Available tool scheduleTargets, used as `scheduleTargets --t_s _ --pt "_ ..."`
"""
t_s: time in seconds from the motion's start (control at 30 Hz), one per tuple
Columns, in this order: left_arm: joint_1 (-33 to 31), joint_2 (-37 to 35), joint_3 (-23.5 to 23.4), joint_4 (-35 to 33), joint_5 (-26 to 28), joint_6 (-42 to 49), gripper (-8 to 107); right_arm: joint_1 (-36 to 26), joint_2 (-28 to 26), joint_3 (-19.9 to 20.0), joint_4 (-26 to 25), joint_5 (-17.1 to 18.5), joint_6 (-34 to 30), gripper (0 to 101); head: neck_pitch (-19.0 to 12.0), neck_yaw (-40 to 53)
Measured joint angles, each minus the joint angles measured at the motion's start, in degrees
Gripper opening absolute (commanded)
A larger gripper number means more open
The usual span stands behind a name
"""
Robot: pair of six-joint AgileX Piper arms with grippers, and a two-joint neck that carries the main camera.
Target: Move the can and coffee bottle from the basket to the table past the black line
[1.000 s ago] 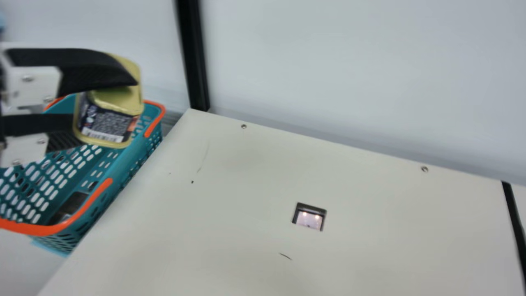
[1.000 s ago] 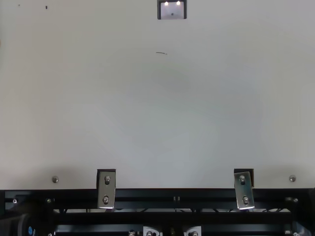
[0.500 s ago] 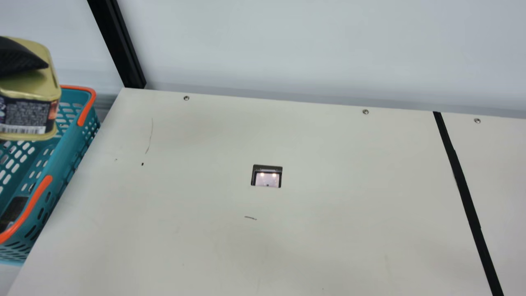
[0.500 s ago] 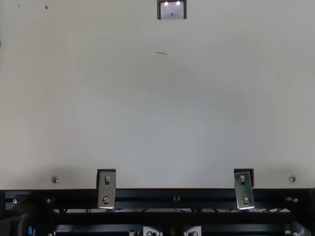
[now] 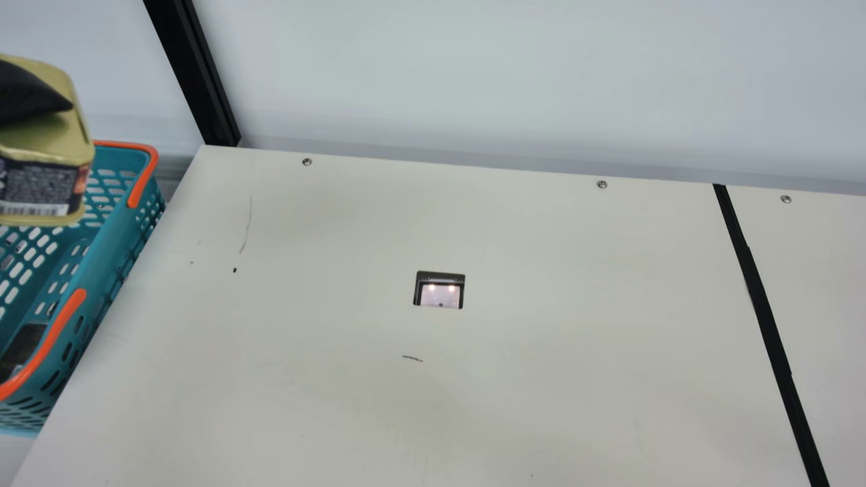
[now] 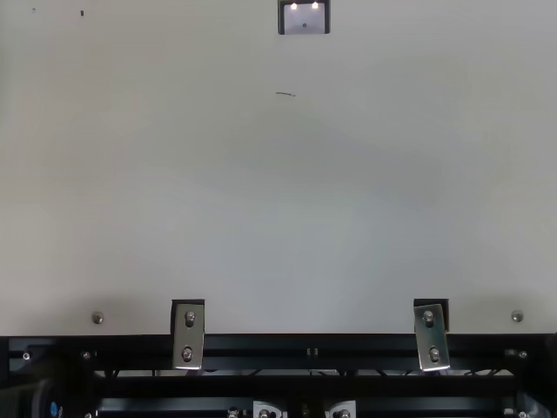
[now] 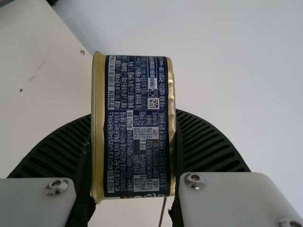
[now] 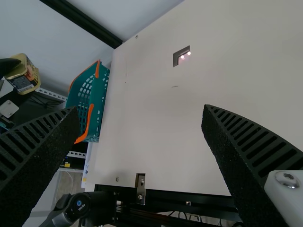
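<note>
Gold-rimmed can [image 5: 40,186], pinched in the left gripper [image 7: 134,116], likely needs a high, steady carry past the basket [image 5: 111,240]; right gripper [image 8: 141,109] gapes.

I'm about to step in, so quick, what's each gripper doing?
Left gripper: closed on the can.
Right gripper: open, holding nothing.

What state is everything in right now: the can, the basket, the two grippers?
Can: gripped, in the air.
Left gripper: closed on the can.
Right gripper: open, nothing between its fingers.
Basket: open-topped, beside the table, a dark item inside, too unclear to name.
</note>
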Motion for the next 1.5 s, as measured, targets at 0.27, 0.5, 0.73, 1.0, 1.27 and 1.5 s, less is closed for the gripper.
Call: scheduleTargets --t_s 0.27,0.5,0.73,1.0,1.27,1.5 --pt "-10.52 1.08 7.25 7.65 -14.22 5.06 10 0.00 0.00 0.00 0.00 0.00 0.00 101 -0.29 0.00" --pt "-21.90 5.46 14.14 15.24 -28.82 4.92 10 0.00 0.00 0.00 0.00 0.00 0.00 101 -0.29 0.00" --pt "-30.77 12.66 17.91 21.45 -41.78 2.95 10 0.00 0.00 0.00 0.00 0.00 0.00 101 -0.29 0.00" --pt "-36.11 22.56 19.26 21.46 -55.44 6.77 10 0.00 0.00 0.00 0.00 0.00 0.00 101 -0.29 0.00" --pt "-44.11 31.69 18.91 12.33 -68.47 16.37 10 0.00 0.00 0.00 0.00 0.00 0.00 101 -0.29 0.00" --pt "-47.31 34.49 18.77 9.16 -73.71 19.49 10 0.00 0.00 0.00 0.00 0.00 0.00 101 -0.29 0.00"
